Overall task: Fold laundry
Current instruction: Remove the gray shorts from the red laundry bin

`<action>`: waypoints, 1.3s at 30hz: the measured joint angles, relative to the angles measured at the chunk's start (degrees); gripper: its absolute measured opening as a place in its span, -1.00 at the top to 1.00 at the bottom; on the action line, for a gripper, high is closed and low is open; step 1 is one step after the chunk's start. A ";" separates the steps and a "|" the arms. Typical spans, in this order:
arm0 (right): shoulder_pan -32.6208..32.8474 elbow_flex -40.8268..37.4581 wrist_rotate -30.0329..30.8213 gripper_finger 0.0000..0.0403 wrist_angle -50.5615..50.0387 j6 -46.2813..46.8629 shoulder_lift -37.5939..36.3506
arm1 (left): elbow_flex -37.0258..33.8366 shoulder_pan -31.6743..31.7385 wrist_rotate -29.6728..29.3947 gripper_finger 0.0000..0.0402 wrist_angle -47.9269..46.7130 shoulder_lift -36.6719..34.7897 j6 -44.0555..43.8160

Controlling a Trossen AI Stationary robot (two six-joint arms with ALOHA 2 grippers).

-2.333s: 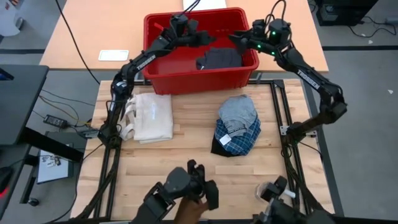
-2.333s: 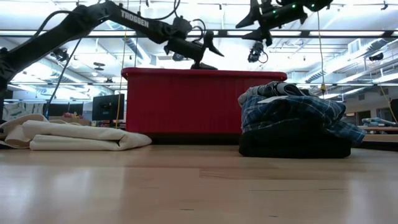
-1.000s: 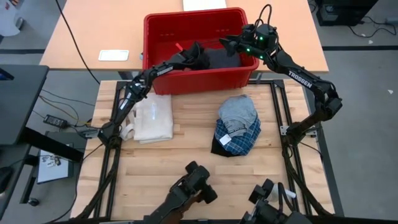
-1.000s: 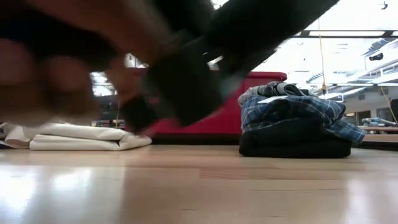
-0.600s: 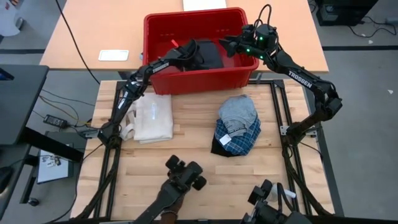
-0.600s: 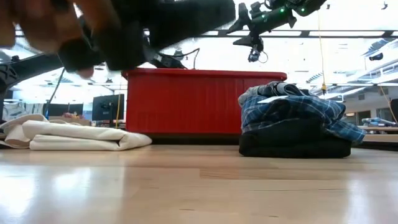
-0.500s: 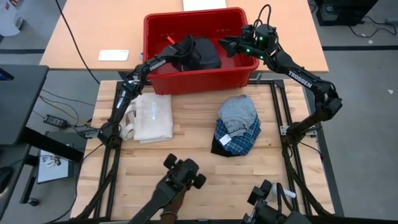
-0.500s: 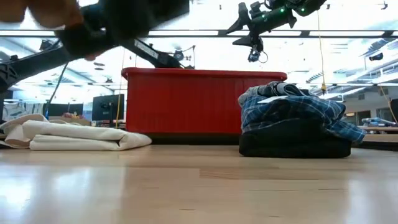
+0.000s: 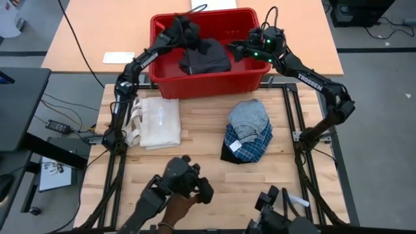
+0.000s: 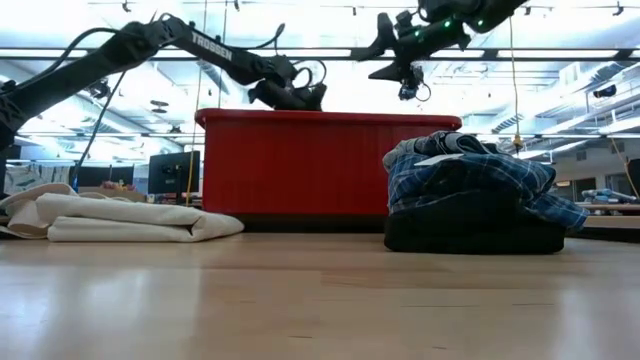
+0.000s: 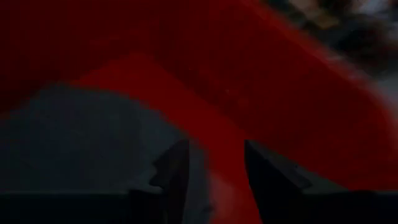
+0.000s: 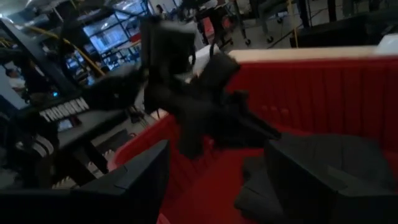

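A wooden table (image 9: 201, 175) is carrying a red bin (image 9: 162, 81) at its far edge, a cream cloth (image 9: 159, 123) lying flat toward the left arm's side, and a pile (image 9: 247, 133) of laundry with a grey piece on top, blue plaid under it and black at the bottom. Inside the bin a dark garment (image 9: 207, 58) is lying, and the left gripper (image 9: 188, 32) is reaching down to its far end; in the left wrist view its fingers (image 11: 171, 177) are standing a little apart with the garment's dark fabric just in front of them and the bin's red wall beyond, and whether they are pinching the cloth I cannot tell. The right gripper (image 9: 235, 51) is hovering over the bin's other end, its fingers (image 12: 134, 177) spread wide with nothing between them, the garment lying just ahead of and below them. At the table's near edge a person's hand (image 9: 179, 207) is gripping a dark control handle.
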 joint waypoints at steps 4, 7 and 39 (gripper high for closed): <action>-0.78 0.00 -0.44 -0.33 0.86 -0.98 4.01 | -0.02 1.36 3.34 0.22 0.71 0.00 -2.12; -1.20 -0.02 -0.80 -0.33 2.36 -2.78 7.86 | -0.02 2.28 3.38 0.22 0.71 0.00 -2.56; -4.84 5.81 -5.72 -0.33 0.85 2.98 27.54 | -0.02 4.21 7.28 0.22 -20.27 -0.13 -2.87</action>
